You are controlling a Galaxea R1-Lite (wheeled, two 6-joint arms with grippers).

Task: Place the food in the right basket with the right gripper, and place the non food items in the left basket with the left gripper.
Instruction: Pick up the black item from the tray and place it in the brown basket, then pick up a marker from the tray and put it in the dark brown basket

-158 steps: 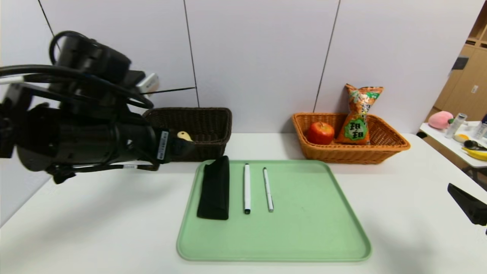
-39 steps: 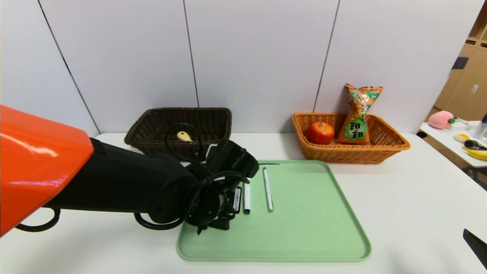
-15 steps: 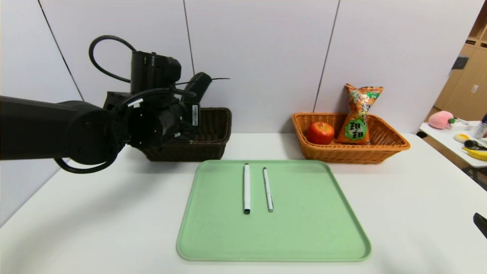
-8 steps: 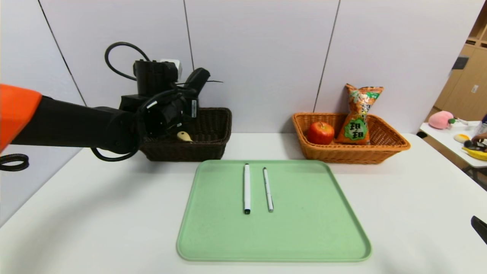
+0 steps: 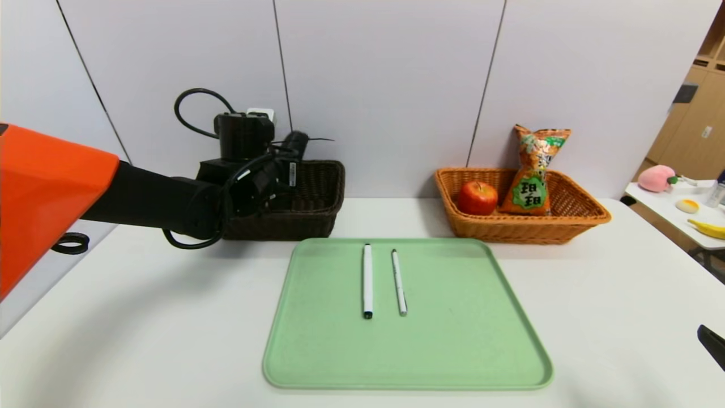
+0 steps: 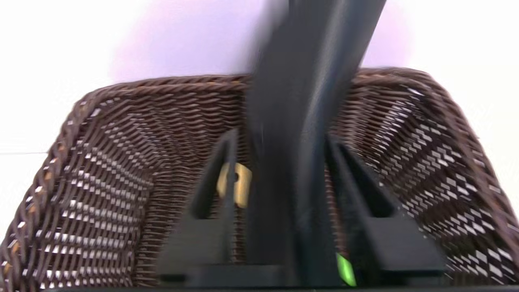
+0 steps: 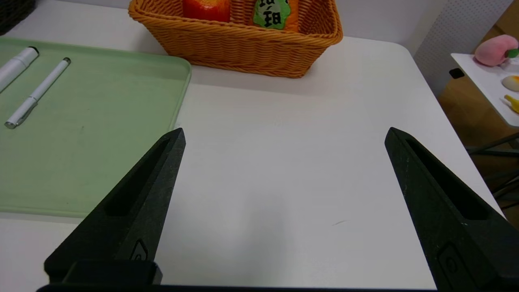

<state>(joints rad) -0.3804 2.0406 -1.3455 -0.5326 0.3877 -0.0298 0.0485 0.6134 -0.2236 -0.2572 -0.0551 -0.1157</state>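
Observation:
My left gripper [image 5: 286, 170] hangs over the dark brown left basket [image 5: 317, 187]. A long black case [image 6: 300, 81] stands upright between its jaws, with a thin gap showing on each side of it. The case's top pokes up above the basket [image 5: 295, 141]. A small tan item [image 6: 242, 186] lies on the basket floor [image 6: 121, 134]. Two white pens [image 5: 367, 280] [image 5: 399, 282] lie side by side on the green tray [image 5: 453, 340]. My right gripper [image 7: 284, 134] is open and empty above the table at the front right.
The orange right basket [image 5: 578, 218] holds a red apple [image 5: 477, 198] and an orange snack bag [image 5: 532, 175]. A side table with toy food stands beyond the table's right edge. A wall rises right behind both baskets.
The left arm took the black case off the tray and carried it to the left basket. In the last half second it sank lower over the basket. The right arm stayed parked.

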